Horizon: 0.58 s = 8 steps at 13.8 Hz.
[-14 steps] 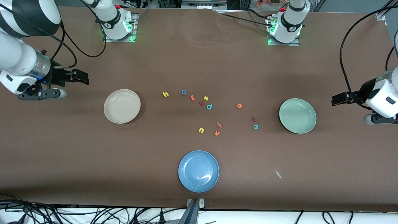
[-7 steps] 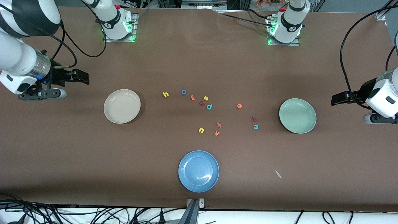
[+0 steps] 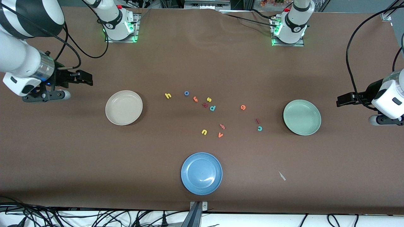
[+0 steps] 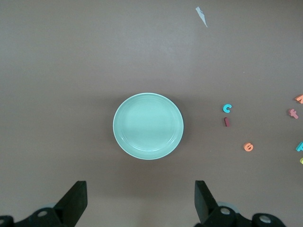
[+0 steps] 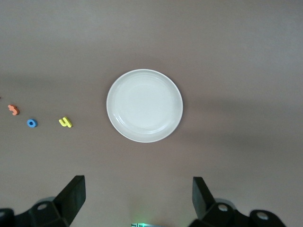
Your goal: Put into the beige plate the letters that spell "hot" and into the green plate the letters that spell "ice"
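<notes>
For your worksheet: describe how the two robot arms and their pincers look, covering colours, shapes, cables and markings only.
Both arms are glossy white with rounded segments; the right arm has a black band and a silver wrist ring. Black cables loop along each. The round bases glow green, each with a red button. The right pincer and the left pincer are black with two flat, blunt fingers on a grey body.

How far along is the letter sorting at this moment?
Nothing is sorted yet: the beige plate and green plate hold no letters. The h, o, t, i, c and e all lie on the table. Nothing is in hand: the left gripper and right gripper hang open at the table's ends. All six placements remain.
</notes>
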{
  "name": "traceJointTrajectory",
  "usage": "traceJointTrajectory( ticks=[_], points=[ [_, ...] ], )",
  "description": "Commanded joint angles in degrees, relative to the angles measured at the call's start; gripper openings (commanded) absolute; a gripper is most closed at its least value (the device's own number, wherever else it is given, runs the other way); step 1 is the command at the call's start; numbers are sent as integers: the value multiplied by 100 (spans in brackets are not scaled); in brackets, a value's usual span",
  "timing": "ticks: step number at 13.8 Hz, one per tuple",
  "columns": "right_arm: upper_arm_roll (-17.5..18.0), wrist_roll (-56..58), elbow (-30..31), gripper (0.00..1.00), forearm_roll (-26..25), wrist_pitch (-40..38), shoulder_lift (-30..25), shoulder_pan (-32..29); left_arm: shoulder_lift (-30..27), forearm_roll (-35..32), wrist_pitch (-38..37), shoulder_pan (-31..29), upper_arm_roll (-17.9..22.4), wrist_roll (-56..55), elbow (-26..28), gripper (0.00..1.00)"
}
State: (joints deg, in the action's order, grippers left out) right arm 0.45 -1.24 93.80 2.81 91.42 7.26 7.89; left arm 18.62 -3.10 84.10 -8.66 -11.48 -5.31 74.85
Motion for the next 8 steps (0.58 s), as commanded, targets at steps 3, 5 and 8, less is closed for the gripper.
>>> traceJointTrajectory(
  ticks=[3, 5, 8],
  points=[
    [700, -971, -55, 100, 150, 498, 372, -59, 256, 390, 133, 451, 5, -847, 126, 99],
    [1113, -1727, -28, 100, 141, 841, 583, -50, 414, 398, 343, 645, 5, -1233, 153, 99],
    [1710, -2598, 94, 100, 71, 1106, 768, -50, 538, 442, 1027, 953, 5, -1971, 581, 99]
  ],
)
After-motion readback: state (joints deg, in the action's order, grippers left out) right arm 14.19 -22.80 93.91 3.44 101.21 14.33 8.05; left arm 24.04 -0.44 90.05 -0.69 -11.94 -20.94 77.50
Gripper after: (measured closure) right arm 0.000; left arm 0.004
